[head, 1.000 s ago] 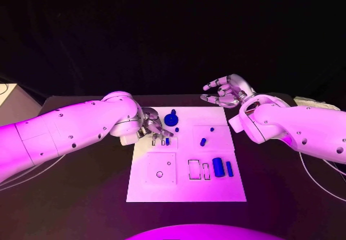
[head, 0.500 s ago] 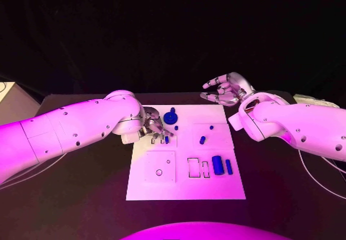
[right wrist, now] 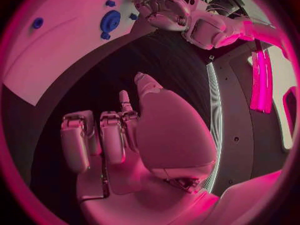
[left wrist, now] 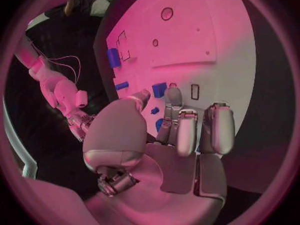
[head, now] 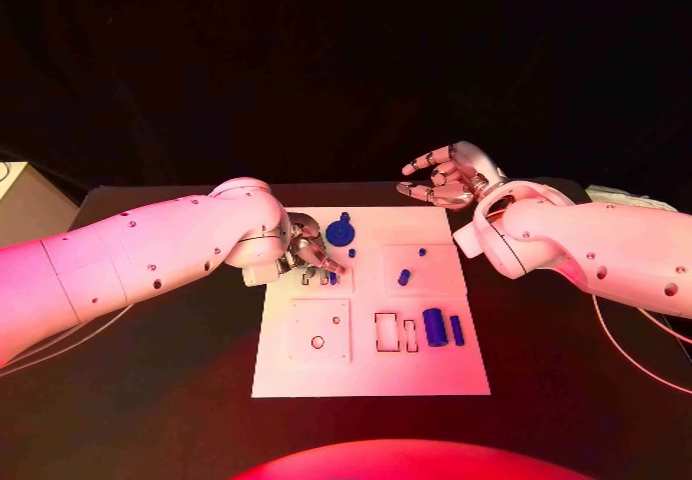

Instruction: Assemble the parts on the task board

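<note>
A flat white task board [head: 369, 370] lies in the middle of a matte black table [head: 159, 400], its smooth face cut with outlined rectangular slots and small round holes. Small glossy blue parts are scattered across it: a round, gear-like disc with a short stub [head: 340, 233] near the far edge, a stubby cylinder [head: 434, 327] and a thin bar [head: 456, 330] lying side by side toward the right, just beside two empty rectangular outlines [head: 397, 333], and a short peg [head: 404, 277] in the raised square panel above them. A square panel at the near left carries a round hole [head: 317, 342].

The left hand [head: 306, 255], silver and segmented at the end of a smooth white arm studded with dark screw holes, rests over the board's far left corner. In the left wrist view its fingers [left wrist: 181, 130] lie close together and curve down toward the plate, the thumb [left wrist: 139, 99] reaching beside a small blue block [left wrist: 159, 89] at a narrow slot; whether the fingertips actually pinch that block cannot be told.

The right hand [head: 451, 177] hangs in the air beyond the board's far right corner, well apart from every part. Its fingers [right wrist: 100, 137] are curled inward over the palm around nothing, as the right wrist view shows, with the blue disc [right wrist: 110, 21] and the other hand [right wrist: 164, 11] visible across the board
</note>
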